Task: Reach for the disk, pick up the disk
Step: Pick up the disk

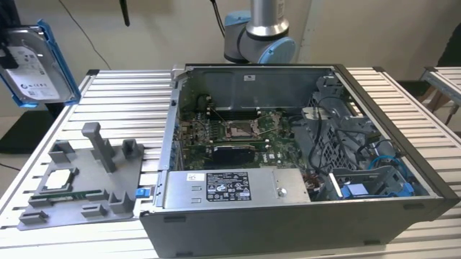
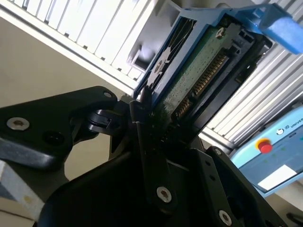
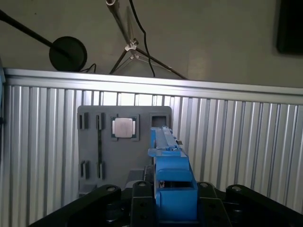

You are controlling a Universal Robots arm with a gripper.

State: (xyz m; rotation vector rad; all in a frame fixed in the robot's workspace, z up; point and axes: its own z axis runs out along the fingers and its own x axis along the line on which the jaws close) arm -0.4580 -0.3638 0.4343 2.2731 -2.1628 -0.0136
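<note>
A: Where's the disk (image 1: 38, 59)?
B: Up off the table (image 1: 122, 89), at the exterior view's left, above the grey tray (image 1: 86, 189), label side showing. The gripper (image 3: 174, 201) is clamped on its blue-railed edge.
A: Grip ok?
B: It's edge-on, so prob. prone to swivel. Best w/ a firm squeeze, disk kept vertical, slow moves, well clear of the computer case (image 1: 403, 162).

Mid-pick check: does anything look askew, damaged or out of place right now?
Nothing stands out. The disk hangs clear of the table at the exterior view's left, slightly tilted, clamped in the end effector; its blue rails look intact. The chip sits square in its grey fixture.
</note>
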